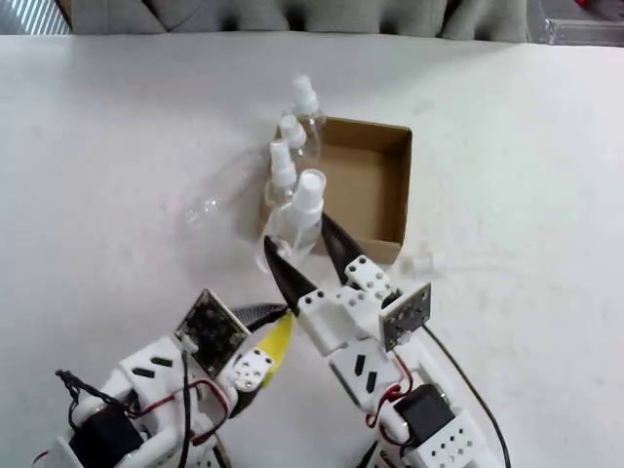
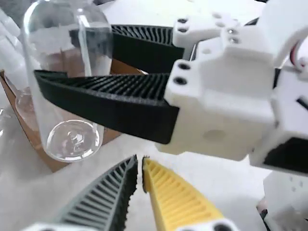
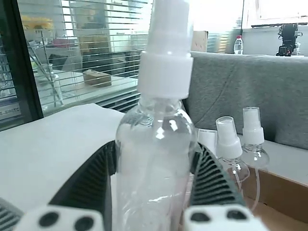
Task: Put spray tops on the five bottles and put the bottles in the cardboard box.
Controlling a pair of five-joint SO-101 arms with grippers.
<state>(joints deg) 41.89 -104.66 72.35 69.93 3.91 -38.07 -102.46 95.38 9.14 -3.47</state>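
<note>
My right gripper [image 1: 294, 234] is shut on a clear bottle [image 1: 300, 213] with a white spray top, held upright at the near left corner of the cardboard box [image 1: 375, 185]. In the right wrist view the bottle [image 3: 154, 139] stands between the black fingers [image 3: 94, 180]. Three more topped bottles [image 1: 291, 136] line the box's left wall; I cannot tell if they stand inside it. A clear bottle [image 1: 216, 203] lies on the table to the left of the box. My left gripper [image 2: 140, 163], grey and yellow, is shut on nothing just below the right gripper [image 2: 110, 96].
A small white piece [image 1: 421, 263] lies on the table by the box's near right corner. The two arms' bases crowd the near edge [image 1: 292, 419]. A grey sofa back [image 1: 292, 15] runs along the table's far side.
</note>
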